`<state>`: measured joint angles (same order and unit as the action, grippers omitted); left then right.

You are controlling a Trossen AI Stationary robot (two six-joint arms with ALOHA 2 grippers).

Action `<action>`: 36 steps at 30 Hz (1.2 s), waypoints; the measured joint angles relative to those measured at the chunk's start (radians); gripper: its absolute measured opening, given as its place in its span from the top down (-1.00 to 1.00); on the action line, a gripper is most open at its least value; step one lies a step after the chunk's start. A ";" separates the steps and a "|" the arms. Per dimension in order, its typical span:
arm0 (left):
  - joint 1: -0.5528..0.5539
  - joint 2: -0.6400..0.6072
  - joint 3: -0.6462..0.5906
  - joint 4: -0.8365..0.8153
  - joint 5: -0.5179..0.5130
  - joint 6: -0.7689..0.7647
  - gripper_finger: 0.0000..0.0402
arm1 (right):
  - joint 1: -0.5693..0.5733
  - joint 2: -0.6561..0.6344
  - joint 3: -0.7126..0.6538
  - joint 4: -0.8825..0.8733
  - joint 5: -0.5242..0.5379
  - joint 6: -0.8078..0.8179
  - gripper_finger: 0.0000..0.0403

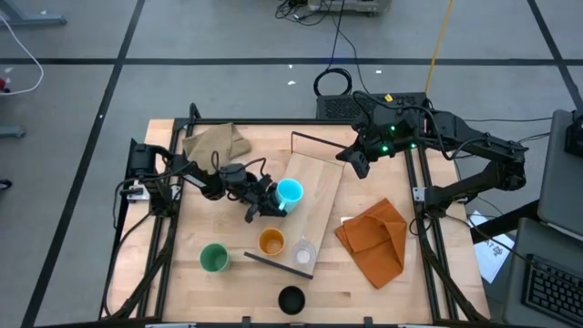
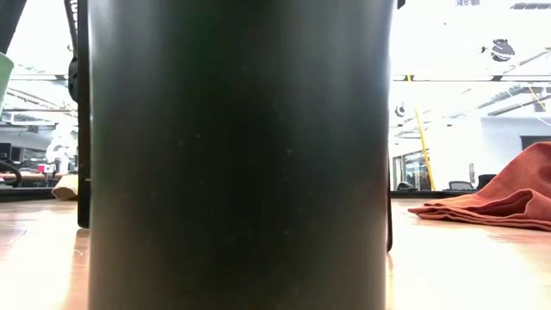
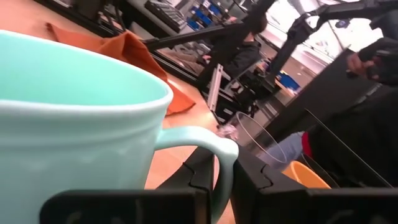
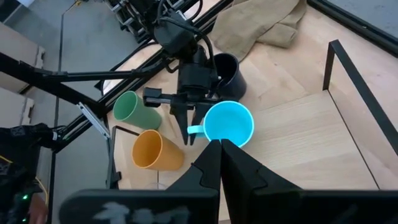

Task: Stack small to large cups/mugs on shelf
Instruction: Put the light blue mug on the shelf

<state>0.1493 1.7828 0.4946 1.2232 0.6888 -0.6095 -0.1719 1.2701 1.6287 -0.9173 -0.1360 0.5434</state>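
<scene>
The light-blue mug is held upright above the left part of the shelf, its handle toward my left gripper, which is shut on it. Just behind that gripper is the dark navy mug. The green cup, the orange cup and the clear cup stand near the shelf's near end. The black cup stands at the table's near edge and fills the low view. My right gripper hangs shut above the shelf's far right corner, holding nothing. My left gripper pinches the mug's handle between its two fingers. The fingers lie level and come from the table's left side. The mug hangs upright with its base clear of the shelf.
A tan cloth lies at the table's far left and an orange cloth right of the shelf. Dark upright strips close the shelf's short ends. A person sits beyond the table.
</scene>
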 joint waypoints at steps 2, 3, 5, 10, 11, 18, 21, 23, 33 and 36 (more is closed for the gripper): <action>0.000 0.000 0.000 0.000 -0.010 -0.003 0.83 | 0.000 0.000 0.000 0.000 0.000 0.000 1.00; -0.001 0.000 0.000 0.000 -0.012 -0.004 0.83 | 0.000 0.000 0.000 0.000 -0.003 0.002 1.00; -0.007 0.000 0.000 0.000 -0.027 -0.006 0.83 | 0.000 0.000 0.000 0.000 -0.023 0.006 1.00; -0.023 0.000 0.009 -0.002 -0.033 -0.034 0.82 | 0.000 0.000 0.000 0.000 -0.026 0.006 1.00; -0.027 0.000 0.012 -0.006 -0.033 -0.037 0.82 | 0.000 0.000 0.000 0.000 -0.026 0.006 1.00; -0.048 -0.002 0.066 -0.174 -0.038 0.003 0.70 | -0.016 0.000 0.000 0.000 -0.052 0.005 1.00; -0.050 0.000 0.076 -0.175 -0.040 0.002 0.55 | -0.018 0.000 0.000 0.000 -0.052 0.005 1.00; -0.049 0.000 0.084 -0.167 -0.043 0.006 0.44 | -0.018 0.000 0.000 0.000 -0.053 0.005 1.00; -0.049 0.000 0.085 -0.174 -0.036 -0.003 0.11 | -0.018 0.000 0.000 0.000 -0.053 -0.006 1.00; -0.049 0.000 0.085 -0.175 -0.036 -0.007 0.10 | -0.018 0.000 0.000 0.000 -0.053 -0.007 1.00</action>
<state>0.1005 1.7824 0.5797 1.0477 0.6533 -0.6166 -0.1894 1.2701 1.6287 -0.9176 -0.1892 0.5361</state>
